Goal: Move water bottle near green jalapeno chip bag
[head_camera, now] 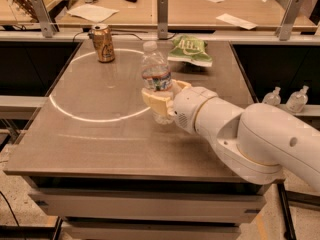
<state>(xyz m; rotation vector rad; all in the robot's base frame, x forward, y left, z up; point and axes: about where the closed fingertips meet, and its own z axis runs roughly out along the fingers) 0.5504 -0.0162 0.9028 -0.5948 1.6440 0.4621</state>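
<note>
Bottle: the water bottle (pixel 155 76) is held around mid-table, upright, just off the right side of the white ring (pixel 90 116) marked on the top. The chip bag sits behind it and a bit to the right, near but not touching.

Handling: thin, clear ribbed plastic, so it's probably light and a bit squishy if squeezed hard. How full it is can't be made out. It's tall and narrow, so it's likely tippy when set down.

Where to grab: the ribbed lower body is judged the best spot. The ribs give some bite, and the label band looks slicker.

Gripper: the gripper (pixel 162 100) is pinched around that lower body, below the label, with tan fingers (pixel 151 100) pressed on either side.

Lifted or not: whether the base is touching the table (pixel 100 149) can't be told.

Chip bag: the green jalapeno chip bag (pixel 190 50) is lying flat near the back edge. It's soft and crinkly, so it'd be shoved around easily if bumped.

Can: a gold-brown drink can (pixel 103 43) is seen back left, well apart from the bottle and off the likely path.

In the way: nothing is seen between bottle and bag. The real risk is guessed to be the bag getting clipped by a finger or the white arm (pixel 260 139), which reaches in from the right.

Further out: a metal post (pixel 161 14) is fixed behind the table edge. Two small bottles (pixel 285 98) stand on a ledge to the right, out of play.
</note>
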